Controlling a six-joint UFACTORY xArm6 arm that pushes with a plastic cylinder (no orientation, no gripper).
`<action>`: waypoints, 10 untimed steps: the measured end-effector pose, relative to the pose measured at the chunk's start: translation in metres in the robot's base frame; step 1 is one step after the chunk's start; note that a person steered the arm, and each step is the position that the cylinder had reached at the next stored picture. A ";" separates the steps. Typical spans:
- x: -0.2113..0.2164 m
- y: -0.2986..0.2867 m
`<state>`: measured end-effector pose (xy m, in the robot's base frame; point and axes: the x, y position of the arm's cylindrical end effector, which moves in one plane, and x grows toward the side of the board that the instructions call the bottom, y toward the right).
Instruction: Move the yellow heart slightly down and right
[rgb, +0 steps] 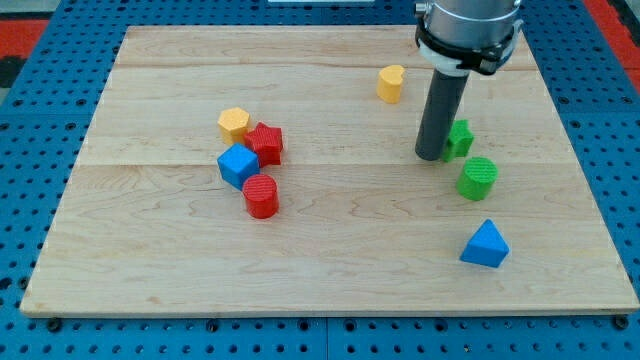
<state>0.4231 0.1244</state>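
Observation:
The yellow heart stands on the wooden board near the view's top, right of centre. My tip rests on the board below and to the right of the heart, about a block's width away from it. The tip touches or nearly touches a green star-shaped block just to its right, which the rod partly hides.
A green cylinder lies below the green star. A blue triangle lies at the lower right. At the left a cluster holds a yellow hexagon, a red star, a blue cube and a red cylinder.

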 end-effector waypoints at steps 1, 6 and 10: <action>-0.012 0.011; -0.103 -0.095; -0.061 -0.031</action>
<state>0.3625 0.0930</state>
